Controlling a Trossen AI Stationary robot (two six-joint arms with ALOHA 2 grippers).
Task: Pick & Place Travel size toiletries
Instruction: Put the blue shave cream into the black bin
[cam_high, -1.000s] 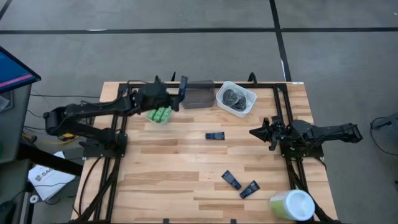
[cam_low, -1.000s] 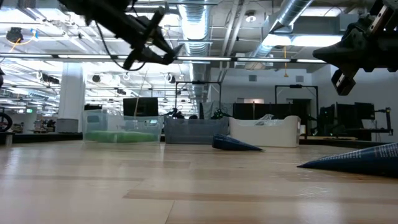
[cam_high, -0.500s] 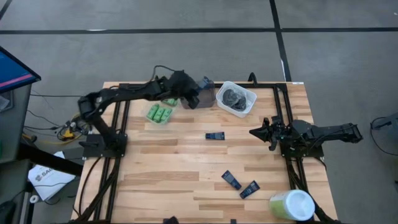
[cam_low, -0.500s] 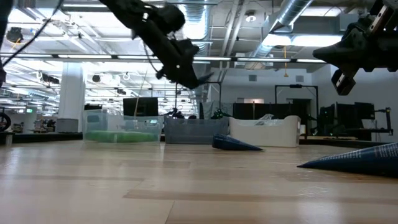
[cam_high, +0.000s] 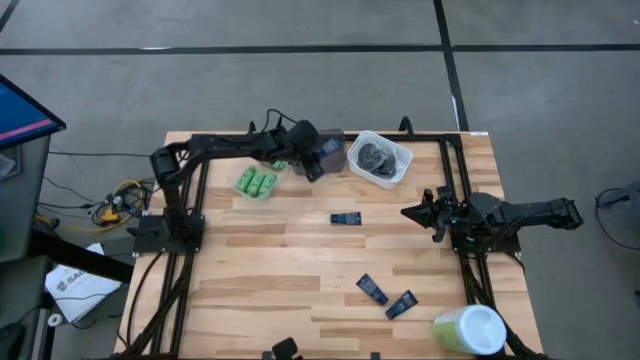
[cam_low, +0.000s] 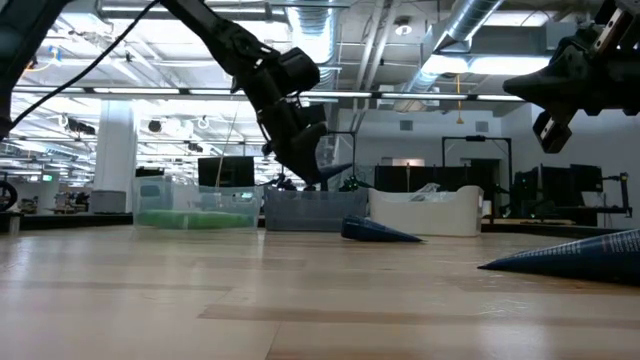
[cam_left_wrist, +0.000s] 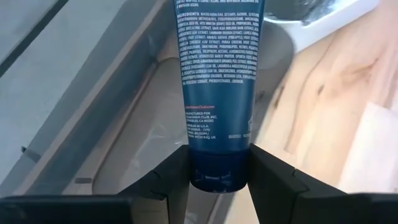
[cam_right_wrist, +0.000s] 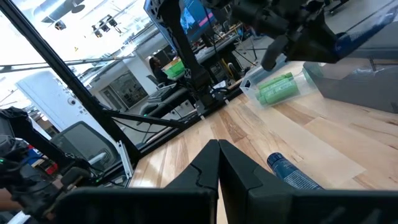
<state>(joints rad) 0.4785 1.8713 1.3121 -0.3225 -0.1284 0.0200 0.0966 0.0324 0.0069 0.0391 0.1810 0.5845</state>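
My left gripper (cam_high: 320, 163) hangs over a grey tub (cam_high: 337, 142) at the table's far edge, shut on a dark blue tube (cam_left_wrist: 219, 74) with white print. Left of it, bright green bottles (cam_high: 256, 183) lie in a clear tub. Dark grey lumps (cam_high: 376, 156) fill a white tub to the right. Three more blue tubes lie flat on the wood (cam_high: 346, 218), (cam_high: 372, 289), (cam_high: 402, 304). My right gripper (cam_high: 407, 212) waits shut at the table's right side, holding nothing. My left gripper pinches the blue tube by its end nearest the wrist (cam_left_wrist: 217, 177), one finger (cam_left_wrist: 171, 177) on each side. The fingers slant down from the table's left. The tube sticks out forward beyond the fingertips, lifted clear above the inside of the grey tub (cam_left_wrist: 124, 143).
A big pale green-and-white cylinder (cam_high: 468, 330) stands at the near right corner. Black frame rails (cam_high: 190, 220) run along the table's left and right sides. Bare wood (cam_high: 270, 270) lies in the middle and near left.
My left gripper has swung from above the green bottles' tub toward the table's right and gone down, rolling its wrist, and now hangs over the grey tub. The blue tube has travelled with it, still held.
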